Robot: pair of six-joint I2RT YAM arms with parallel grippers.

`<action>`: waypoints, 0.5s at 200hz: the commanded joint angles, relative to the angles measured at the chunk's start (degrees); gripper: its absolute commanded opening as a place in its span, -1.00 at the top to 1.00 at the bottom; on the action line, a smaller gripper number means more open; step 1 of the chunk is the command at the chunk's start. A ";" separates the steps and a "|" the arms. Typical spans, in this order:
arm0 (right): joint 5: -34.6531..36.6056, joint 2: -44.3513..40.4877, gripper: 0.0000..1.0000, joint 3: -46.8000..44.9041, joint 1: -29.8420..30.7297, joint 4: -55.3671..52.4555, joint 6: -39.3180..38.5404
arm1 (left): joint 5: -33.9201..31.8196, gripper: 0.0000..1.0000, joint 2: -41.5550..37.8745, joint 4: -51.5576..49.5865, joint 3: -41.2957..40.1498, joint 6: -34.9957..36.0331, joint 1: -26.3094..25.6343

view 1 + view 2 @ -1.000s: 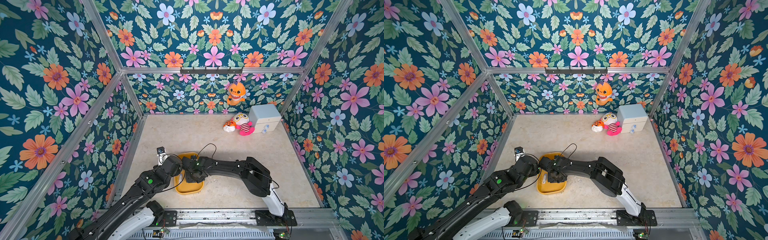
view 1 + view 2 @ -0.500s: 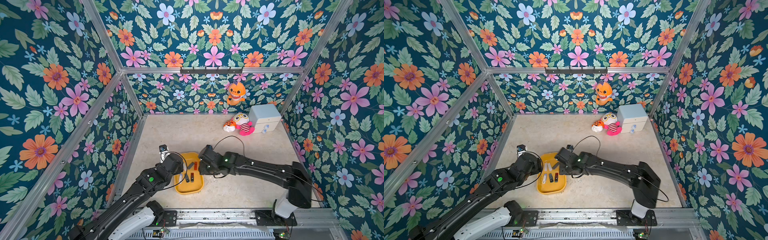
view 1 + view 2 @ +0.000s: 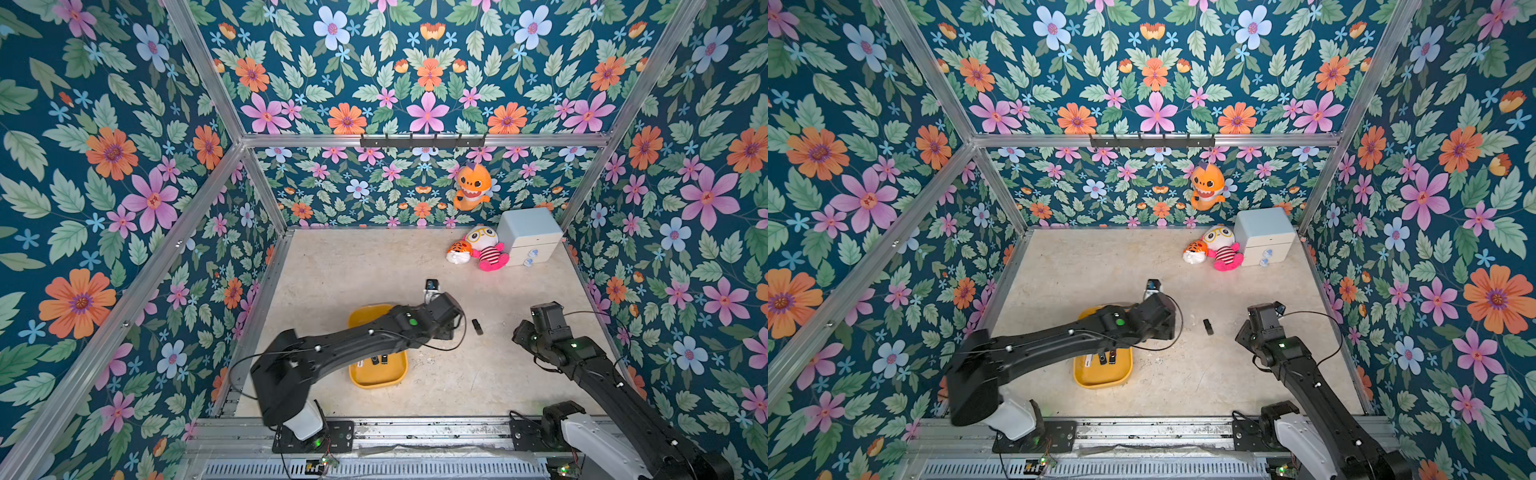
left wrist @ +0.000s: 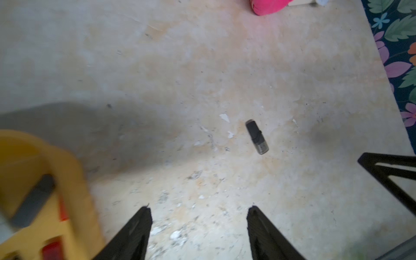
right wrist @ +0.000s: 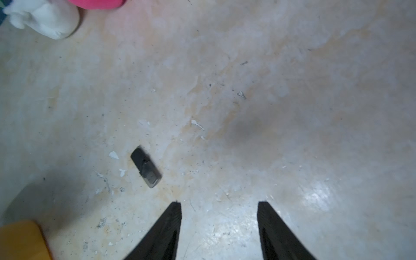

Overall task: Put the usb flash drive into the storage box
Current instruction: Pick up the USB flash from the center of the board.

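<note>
USB flash drive [image 3: 477, 326] is lying flat on the bare desk [image 3: 365, 266], out in the open between the two arms, a bit right of the middle and closer to the front edge than the back. It's a small dark stick with one greyish end, and nothing is touching it. Yellow storage box [image 3: 376, 384] sits to its left, toward the front left part of the desk, clearly apart from the drive. The left arm stretches right across the box in both top views, so its middle is hidden. A few other little sticks [image 3: 1100, 357] lie inside near its front end. Left gripper [image 4: 198, 211] hangs over the desk just past the box's right rim, jaws spread wide with nothing between them, and the drive is out ahead of the tips. Right gripper [image 5: 219, 204] is also spread and empty, on the other side of the drive. Back right corner has a pale little drawer cabinet [image 3: 530, 232] with two plush toys [image 3: 484, 249] leaning beside it.
</note>
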 commanded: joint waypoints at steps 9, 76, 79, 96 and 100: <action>-2.51 2.68 -0.19 -0.12 -1.31 4.51 -2.39 | 2.51 -0.44 12.78 3.80 10.37 -5.40 -1.38; -0.82 0.66 -0.18 -4.70 -1.43 8.88 -0.30 | 2.89 -0.40 30.68 -1.23 26.95 -5.00 -1.50; -0.88 0.66 -0.18 -4.70 -1.37 8.79 -0.32 | 2.84 -0.39 31.26 -1.57 27.42 -4.81 -1.47; -0.89 0.81 -0.19 -4.71 -1.42 8.83 -0.28 | 2.61 -0.36 34.56 -3.68 30.57 -4.08 -1.54; -0.88 0.90 -0.19 -4.66 -1.43 8.88 -0.27 | 2.66 -0.35 35.26 -4.13 31.33 -3.90 -1.47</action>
